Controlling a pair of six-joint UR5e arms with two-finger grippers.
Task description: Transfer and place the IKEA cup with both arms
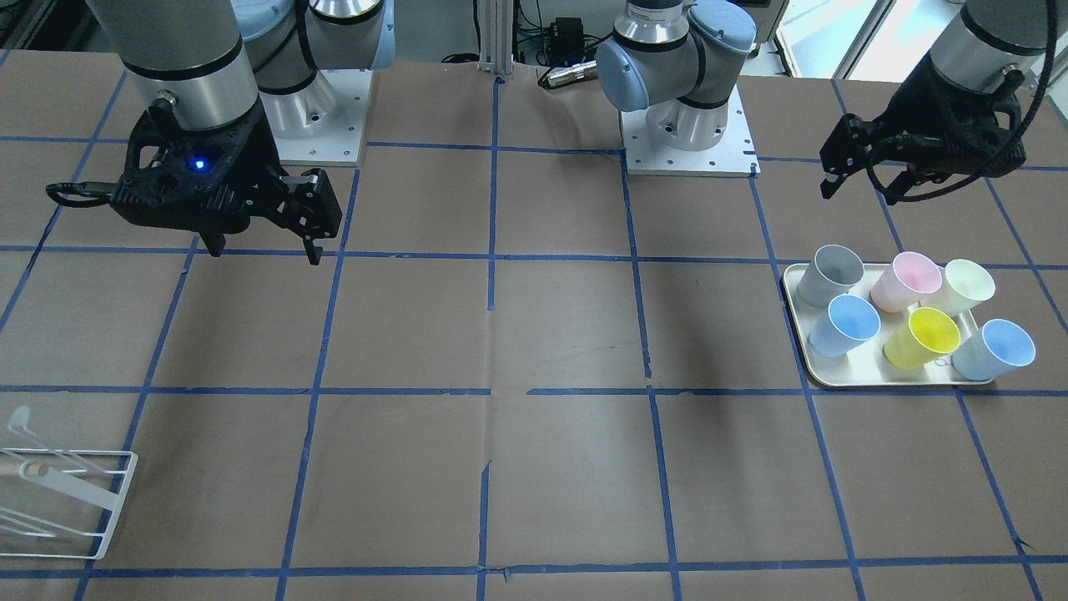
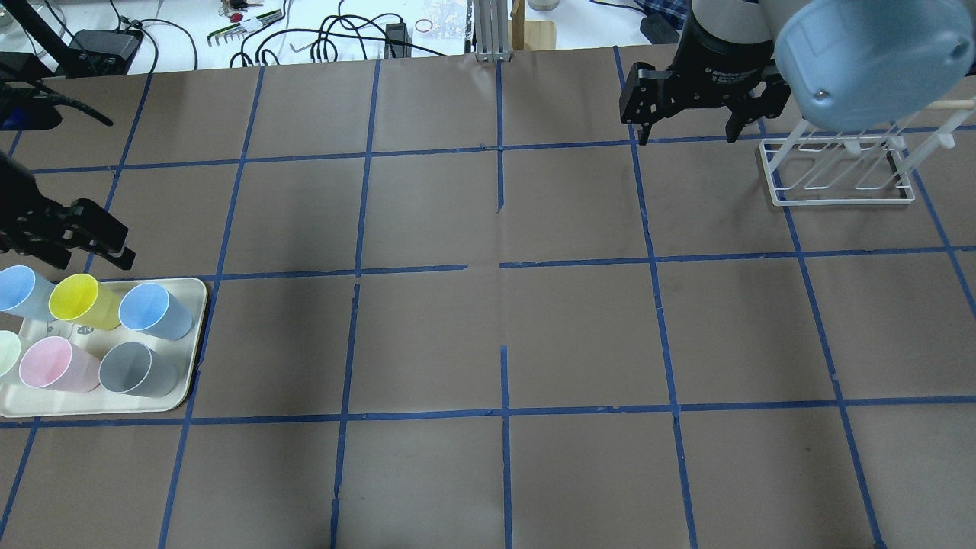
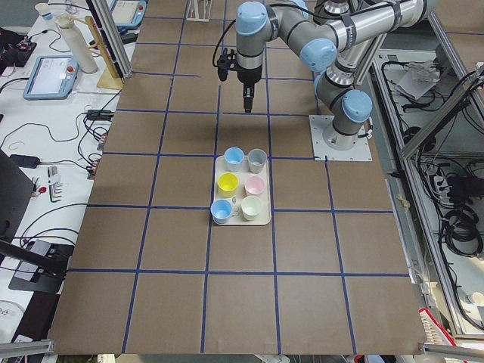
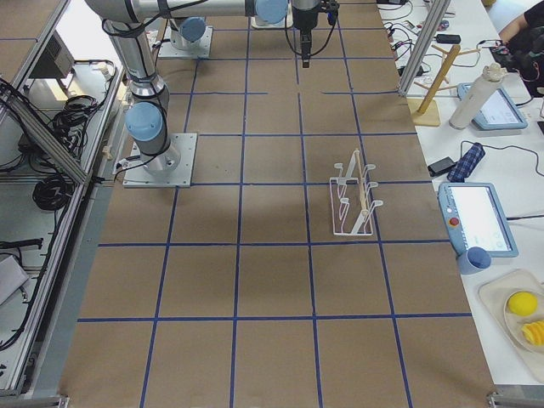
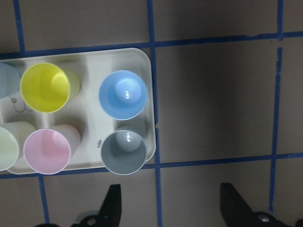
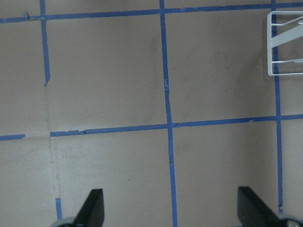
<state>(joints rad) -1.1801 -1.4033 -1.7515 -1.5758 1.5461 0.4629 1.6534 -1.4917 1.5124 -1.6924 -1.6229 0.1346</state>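
The cream IKEA cup (image 1: 968, 284) stands upright at the corner of a beige tray (image 1: 884, 382) with several coloured cups. It is cut off at the edge of the overhead view (image 2: 4, 352) and of the left wrist view (image 5: 7, 146). My left gripper (image 1: 858, 194) hovers open and empty above the table, just off the tray on its grey-cup side; its fingers (image 5: 111, 208) stand wide apart. My right gripper (image 1: 267, 250) hangs open and empty over bare table on the other side, and also shows in the overhead view (image 2: 688, 137).
Grey (image 1: 830, 275), pink (image 1: 905, 280), yellow (image 1: 922, 336) and two blue cups (image 1: 844, 325) share the tray. A white wire rack (image 2: 835, 171) stands on the table on my right side. Brown paper with blue tape lines covers the table.
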